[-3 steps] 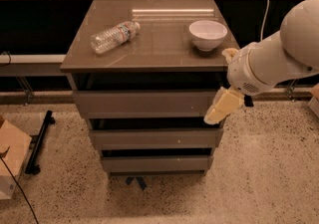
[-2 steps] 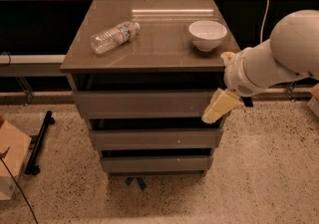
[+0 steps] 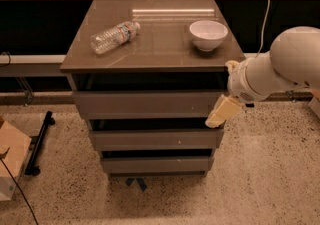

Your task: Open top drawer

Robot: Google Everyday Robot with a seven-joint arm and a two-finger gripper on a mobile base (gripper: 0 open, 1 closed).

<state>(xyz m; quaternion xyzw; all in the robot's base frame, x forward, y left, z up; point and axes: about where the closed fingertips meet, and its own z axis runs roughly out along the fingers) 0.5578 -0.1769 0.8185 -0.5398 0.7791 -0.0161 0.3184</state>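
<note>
The top drawer (image 3: pixel 147 103) is the widest of three grey-brown drawer fronts, right under the cabinet top, flat and without a handle. A dark gap shows above its front panel. My gripper (image 3: pixel 220 114) hangs from the white arm (image 3: pixel 280 69) at the right end of that drawer front, its cream-coloured fingers (image 3: pixel 223 111) pointing down and left over the front's right corner. I cannot tell whether they touch the panel.
A plastic bottle (image 3: pixel 114 36) lies on the cabinet top (image 3: pixel 155 49), and a white bowl (image 3: pixel 208 34) stands near its right edge. Two narrower drawers (image 3: pixel 156 139) sit below. A cardboard box (image 3: pixel 11 161) and a black stand (image 3: pixel 39 141) are on the floor at left.
The arm and gripper have shifted slightly left and a little down along the right end of the top drawer front. The drawers have not visibly moved.
</note>
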